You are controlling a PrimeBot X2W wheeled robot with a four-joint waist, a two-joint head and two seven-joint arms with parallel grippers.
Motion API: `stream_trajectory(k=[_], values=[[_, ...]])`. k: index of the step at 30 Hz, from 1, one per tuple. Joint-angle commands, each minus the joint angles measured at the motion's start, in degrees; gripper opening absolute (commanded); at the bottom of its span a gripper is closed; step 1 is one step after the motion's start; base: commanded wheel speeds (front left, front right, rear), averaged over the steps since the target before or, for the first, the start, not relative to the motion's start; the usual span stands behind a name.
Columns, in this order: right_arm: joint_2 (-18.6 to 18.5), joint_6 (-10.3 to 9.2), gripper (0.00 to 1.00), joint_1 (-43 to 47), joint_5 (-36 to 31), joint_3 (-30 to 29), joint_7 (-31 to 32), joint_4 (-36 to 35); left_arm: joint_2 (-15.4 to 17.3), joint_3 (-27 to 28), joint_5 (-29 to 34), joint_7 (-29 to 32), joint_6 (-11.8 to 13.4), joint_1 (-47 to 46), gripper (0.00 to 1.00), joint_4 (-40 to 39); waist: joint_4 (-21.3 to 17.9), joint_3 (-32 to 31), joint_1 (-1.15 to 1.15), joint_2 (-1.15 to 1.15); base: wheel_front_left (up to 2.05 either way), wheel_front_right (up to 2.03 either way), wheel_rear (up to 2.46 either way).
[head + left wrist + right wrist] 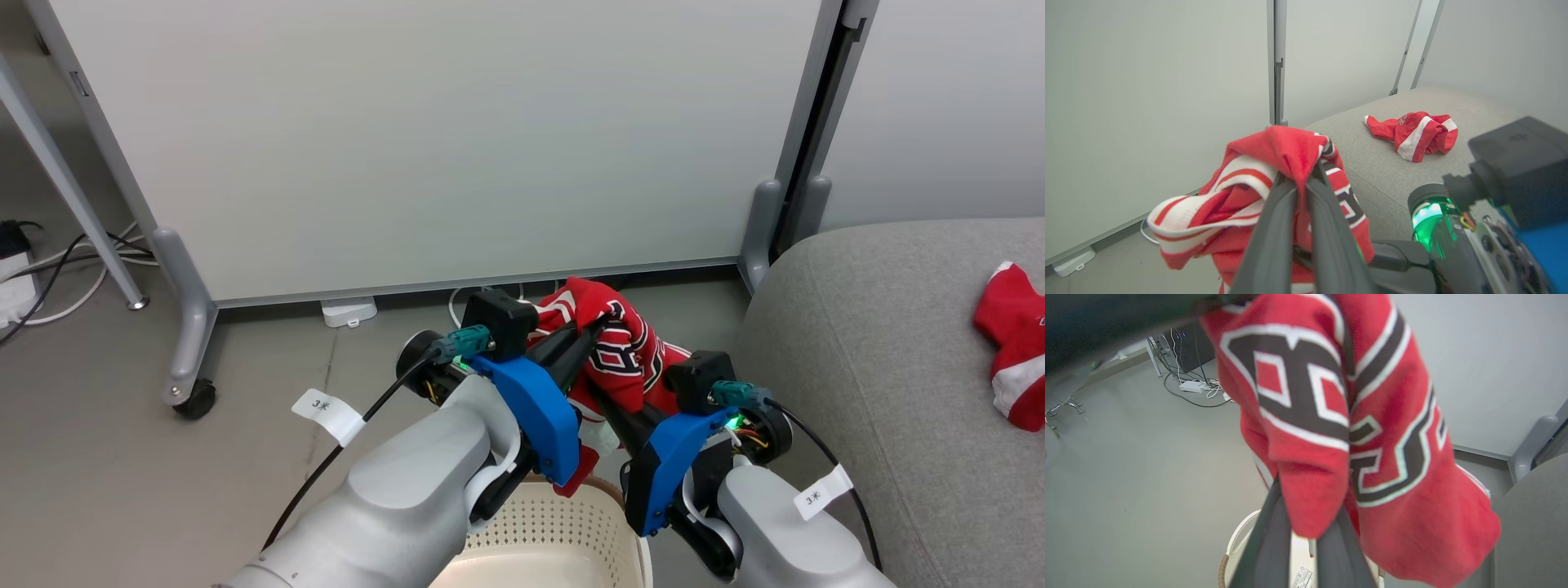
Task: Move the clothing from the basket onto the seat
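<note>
Left gripper (1303, 183): clamped on a top fold of the red jersey with black-and-white lettering (629, 351), bearing its weight.
Right gripper (602, 398): pinched shut on a lower fold, likely so nothing trails.
Jersey: bunched, hanging clear above the far rim of the cream perforated plastic basket (539, 523).
Red-and-white crumpled garment (1012, 359): lying on the light grey fabric seat (882, 327), well in from its edge.

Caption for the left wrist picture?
Left tool grips a red white-striped jersey; second red garment lies on grey fabric seat.
</note>
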Motion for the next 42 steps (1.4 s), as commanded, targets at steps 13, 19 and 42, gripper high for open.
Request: stream_trajectory(k=[13, 19, 42], values=[[0.1, 0.03, 0.0, -2.51, 2.29, 1.66, -2.39, 2.82, -0.01, 1.81, 0.59, -0.49, 0.06, 0.96, 1.0, 1.45, 0.02, -0.35, 0.0, 0.0, 0.0, 0.0, 0.0], [-0.2, 0.03, 0.0, -2.87, 2.61, 1.44, -3.4, 3.68, 2.35, 9.08, 4.28, -0.51, 1.39, 4.93, 1.0, -2.8, 0.14, -0.41, 0.0, 0.0, 0.0, 0.0, 0.0], [-4.51, 0.03, 0.0, 0.55, -3.94, -3.98, -2.38, -6.46, 9.79, 42.35, 30.37, -0.48, 1.88, 41.43, 1.0, -29.51, -4.27, 0.6, 0.0, 0.0, 0.0, 0.0, 0.0]])
